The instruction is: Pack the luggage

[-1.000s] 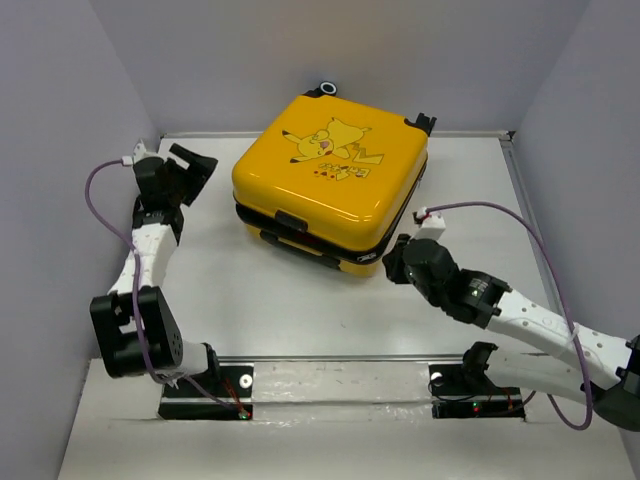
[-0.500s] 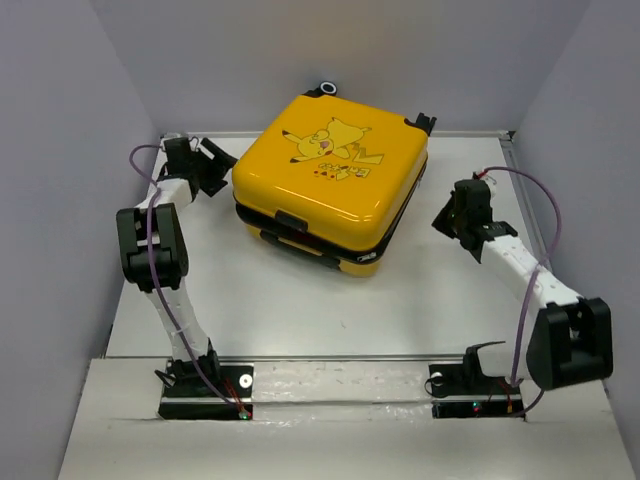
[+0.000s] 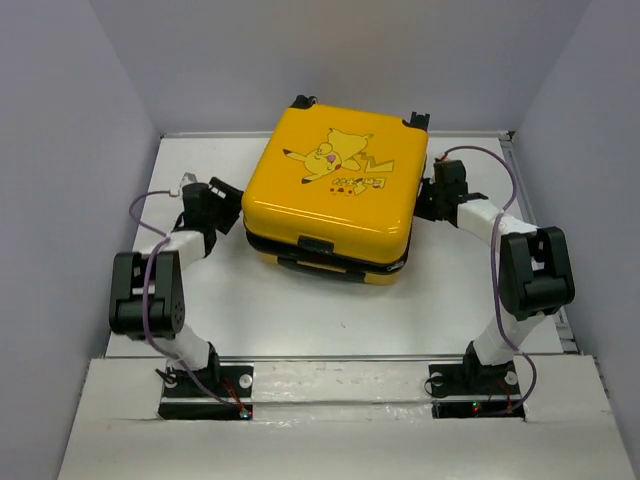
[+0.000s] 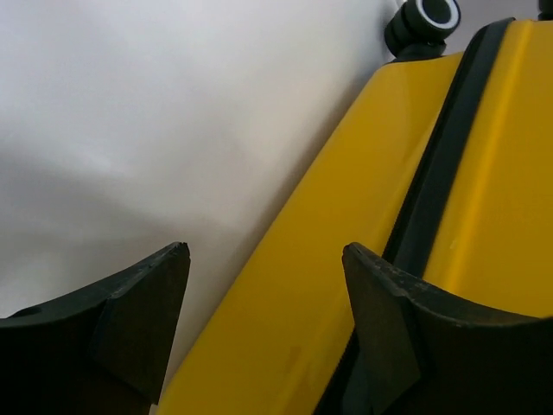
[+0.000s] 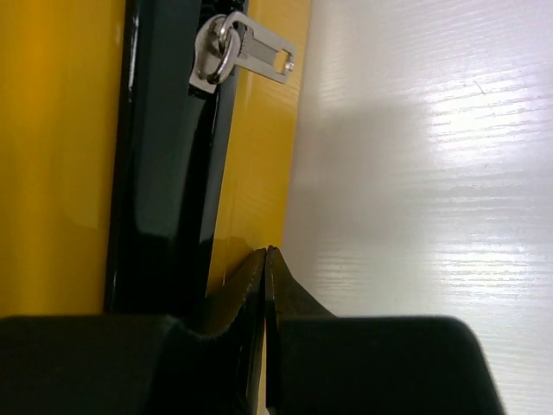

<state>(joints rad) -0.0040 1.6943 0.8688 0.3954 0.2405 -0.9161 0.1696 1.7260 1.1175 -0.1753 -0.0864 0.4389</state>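
Observation:
The yellow luggage [image 3: 335,195] lies closed and flat on the white table, Pikachu side up, black wheels at its far corners. My left gripper [image 3: 222,196] is open against its left side; the left wrist view shows the yellow shell [image 4: 346,259] and black zipper band between the spread fingers [image 4: 138,303]. My right gripper [image 3: 425,200] is shut and empty at its right side, fingertips [image 5: 266,259] touching the lower yellow shell [image 5: 259,156]. A silver zipper pull [image 5: 238,47] hangs on the black band just ahead of them.
Grey walls close in the table [image 3: 300,300] on the left, back and right. A black wheel [image 4: 425,19] sticks out at the suitcase's far left corner. Both arm bases sit on the rail at the near edge.
Both grippers have closed in on the suitcase's left and right sides. The suitcase has turned and shifted, now squarer to the table. The right arm swung from front right to beside it.

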